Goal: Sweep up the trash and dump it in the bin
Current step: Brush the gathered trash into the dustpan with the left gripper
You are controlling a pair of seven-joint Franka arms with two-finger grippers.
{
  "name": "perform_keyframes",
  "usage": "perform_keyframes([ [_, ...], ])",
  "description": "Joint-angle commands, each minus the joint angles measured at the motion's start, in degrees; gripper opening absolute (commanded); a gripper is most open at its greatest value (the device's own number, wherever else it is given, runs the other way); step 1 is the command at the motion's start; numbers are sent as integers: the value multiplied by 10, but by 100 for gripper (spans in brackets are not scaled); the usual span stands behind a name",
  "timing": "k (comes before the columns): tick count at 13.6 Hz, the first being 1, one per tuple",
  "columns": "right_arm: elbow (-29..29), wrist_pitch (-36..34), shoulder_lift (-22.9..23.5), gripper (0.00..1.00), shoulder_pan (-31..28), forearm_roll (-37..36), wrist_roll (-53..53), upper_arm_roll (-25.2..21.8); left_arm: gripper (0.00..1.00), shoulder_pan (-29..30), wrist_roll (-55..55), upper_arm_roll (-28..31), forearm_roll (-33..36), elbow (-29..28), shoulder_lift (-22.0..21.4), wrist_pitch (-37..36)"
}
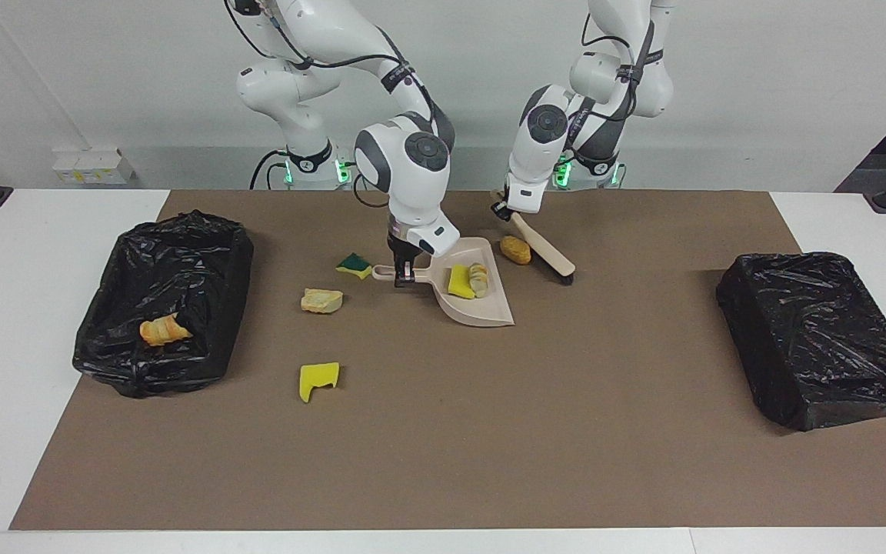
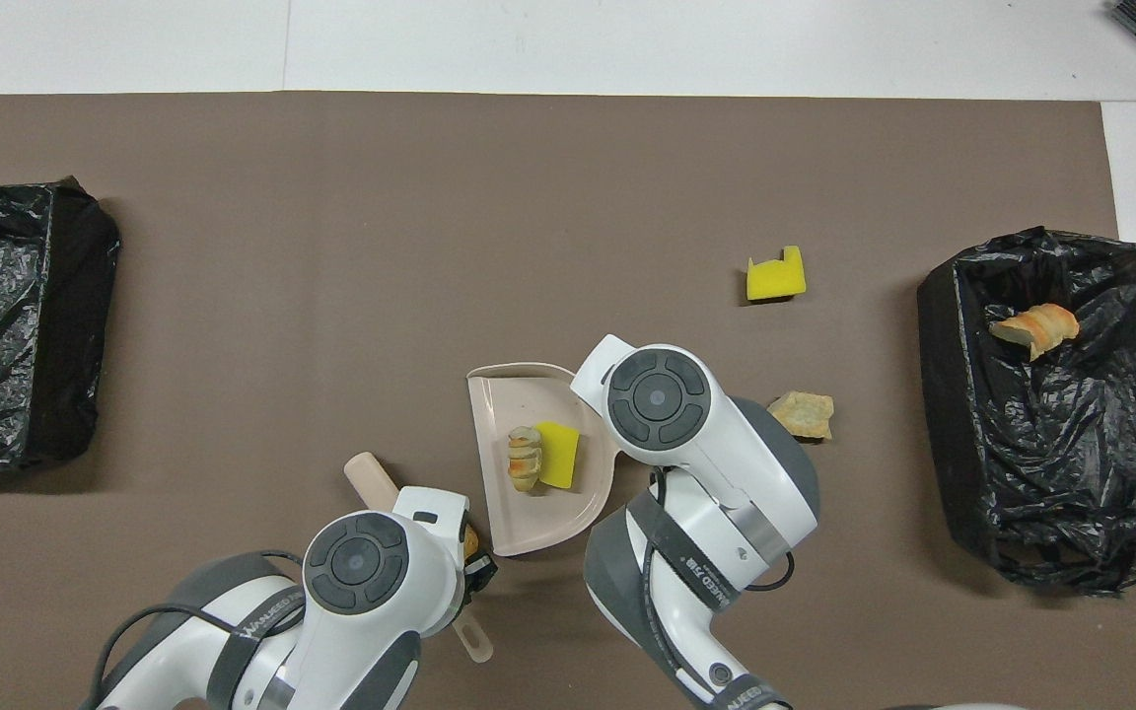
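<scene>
The beige hand brush point(image 1: 541, 245) is clamped by its handle in the left gripper point(image 1: 501, 209), tilted, its bristle end low on the brown mat point(image 1: 489, 431), touching or just beside the orange-brown lump point(image 1: 515, 249). The beige plastic dustpan point(image 1: 471, 296) is gripped at its handle by the right gripper point(image 1: 403, 275); a yellow sponge chunk point(image 1: 459, 282) and a beige sliced lump point(image 1: 478, 278) lie in it (side by side). A green-and-yellow sponge point(image 1: 354, 265), a beige bread-like lump point(image 1: 321, 300) and a notched yellow sponge point(image 1: 318, 380) lie toward the right arm's end. In the black-lined bin point(image 1: 162, 304) there, an orange-beige scrap point(image 1: 164, 331) rests. Another black-wrapped bin point(image 1: 820, 338) sits at the left arm's end.
</scene>
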Motion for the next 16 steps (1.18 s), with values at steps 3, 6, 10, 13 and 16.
perform_keyframes([
  [3, -16, 2, -15, 0, -9, -15, -16, 4, 0, -11, 18, 0, -14, 144, 94, 18],
  [6, -14, -7, -15, 0, -10, -15, -18, 3, 0, -35, 65, -8, -6, 147, 87, -1],
  [10, -15, 1, -13, 0, -26, -13, -33, 4, 0, -27, 120, -3, 5, 167, 58, -81],
  [13, -16, 1, -14, 0, -25, -13, -33, 5, 0, -14, 113, 0, 4, 162, 23, -213],
  [16, -15, 2, -14, 0, -25, -13, -34, 4, 0, -5, 109, -1, 5, 106, -20, -245],
])
